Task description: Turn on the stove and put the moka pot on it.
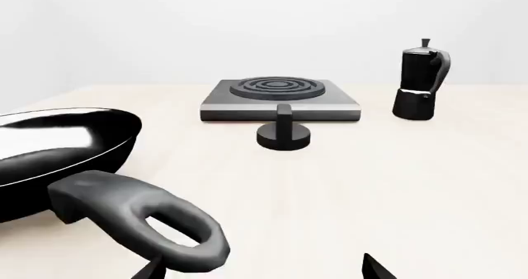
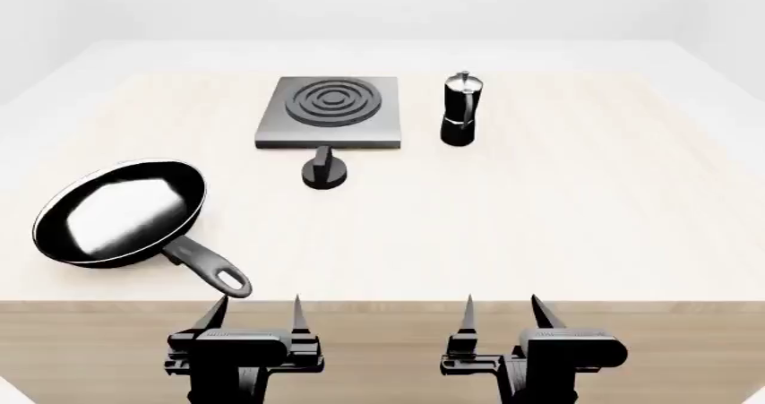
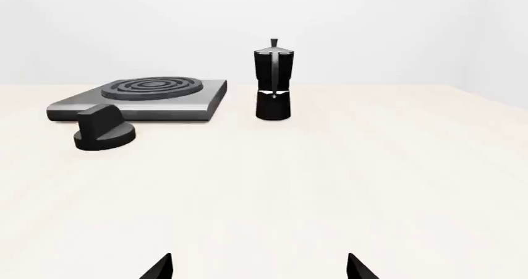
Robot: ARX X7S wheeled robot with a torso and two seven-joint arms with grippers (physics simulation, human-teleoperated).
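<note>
On the desk: pale wooden desk [image 2: 574,216] seen from above in the head view, with four things on it and both arms at its near edge.
Stove: grey square plate [image 2: 330,110] with dark burner rings, at 12 o'clock from the middle of the desk, toward the far side. Nothing stands on it.
Knob: small round black knob [image 2: 324,169] with an upright ridge, on the desk just in front of the stove's near edge, at 6 o'clock from the stove.
Pot: black and silver pot [image 2: 460,109], upright, lid on, standing on the desk just beside the stove at 3 o'clock from it, not touching it.
Pan: black pan [image 2: 120,211] at 9 o'clock from the middle of the desk, its handle pointing toward 4 o'clock and ending near the desk's front edge.
Left gripper: left gripper [image 2: 254,310] at 7 o'clock, at the front edge, fingers spread apart and empty, the pan handle's end near it.
Right gripper: right gripper [image 2: 506,310] at 5 o'clock, at the front edge, fingers spread apart and empty, well apart from the pot.
</note>
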